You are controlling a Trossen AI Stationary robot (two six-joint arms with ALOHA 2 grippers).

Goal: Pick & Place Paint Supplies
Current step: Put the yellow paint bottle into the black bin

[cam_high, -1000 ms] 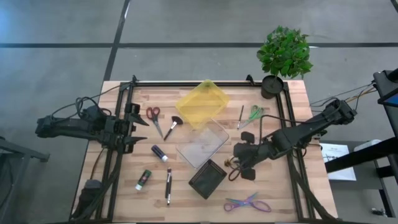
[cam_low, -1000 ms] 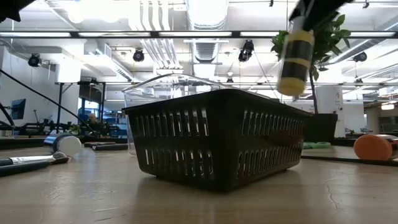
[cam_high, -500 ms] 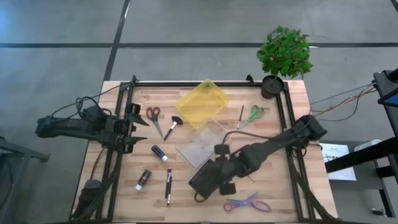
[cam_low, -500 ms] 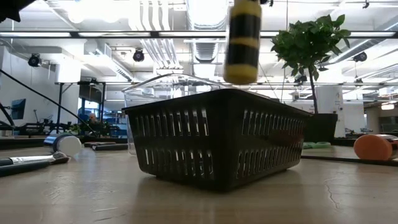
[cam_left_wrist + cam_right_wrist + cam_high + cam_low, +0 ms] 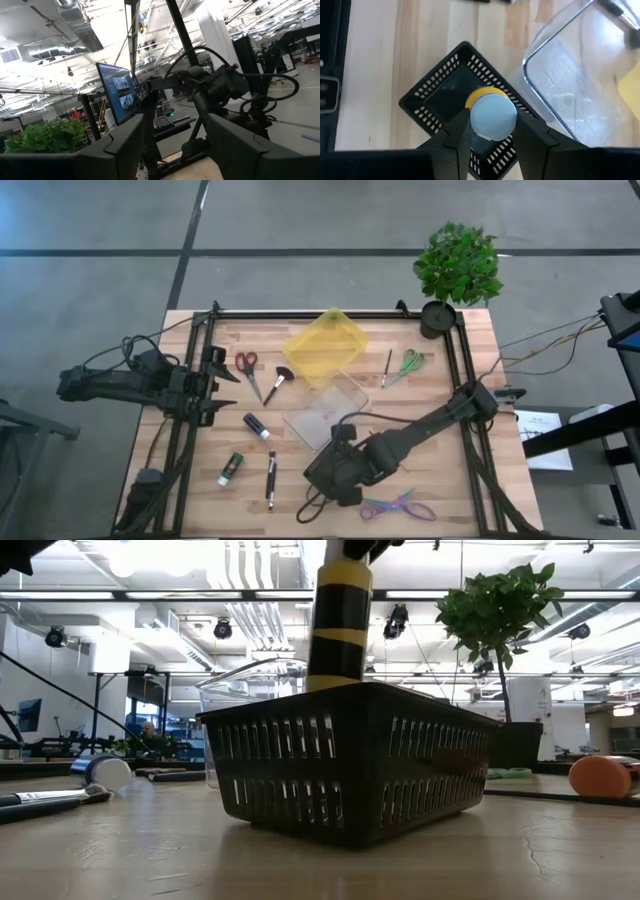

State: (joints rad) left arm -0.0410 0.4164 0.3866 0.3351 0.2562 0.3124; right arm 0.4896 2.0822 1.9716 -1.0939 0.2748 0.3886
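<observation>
Right wrist view: the right gripper (image 5: 489, 131) is closed on a paint bottle (image 5: 492, 116) held upright over the black basket (image 5: 427, 107), its pale cap facing the camera. Judged step: placing. The bottle should descend centred before release, clear of the slotted walls. The low view shows the bottle's yellow and black bands dipping behind the basket's rim. The left gripper (image 5: 172, 145) waits open at the table's left edge.
</observation>
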